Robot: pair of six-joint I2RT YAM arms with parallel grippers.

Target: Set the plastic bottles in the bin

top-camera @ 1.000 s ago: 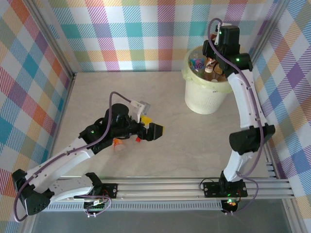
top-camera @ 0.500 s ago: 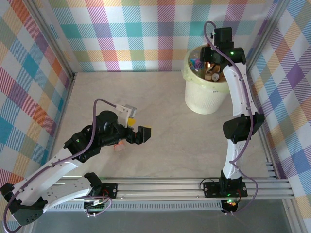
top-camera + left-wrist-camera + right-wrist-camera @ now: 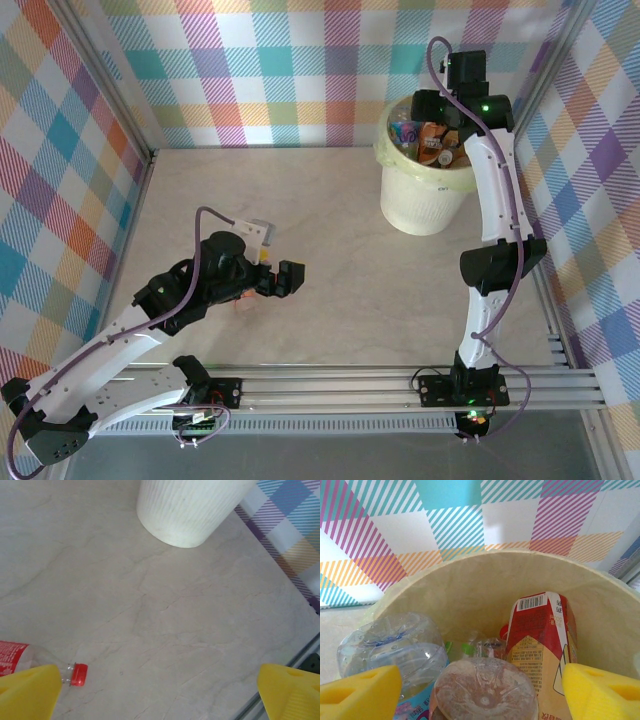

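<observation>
A small clear plastic bottle with a red cap (image 3: 35, 659) lies on the pale worktop (image 3: 175, 605), just beside the left pincer (image 3: 160, 695) — spread wide, empty. It looks light, thin and slippery; pinch its middle gently. The right pincer (image 3: 480, 690) hangs spread over the round cream-yellow bin (image 3: 425, 205).

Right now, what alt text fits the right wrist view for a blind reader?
Looking down into the cream bin, which holds a crushed clear bottle, a red and tan drink carton and the round base of a brownish bottle. The two yellow fingers stand wide apart at the bottom corners, holding nothing; a plaid wall is behind.
</observation>
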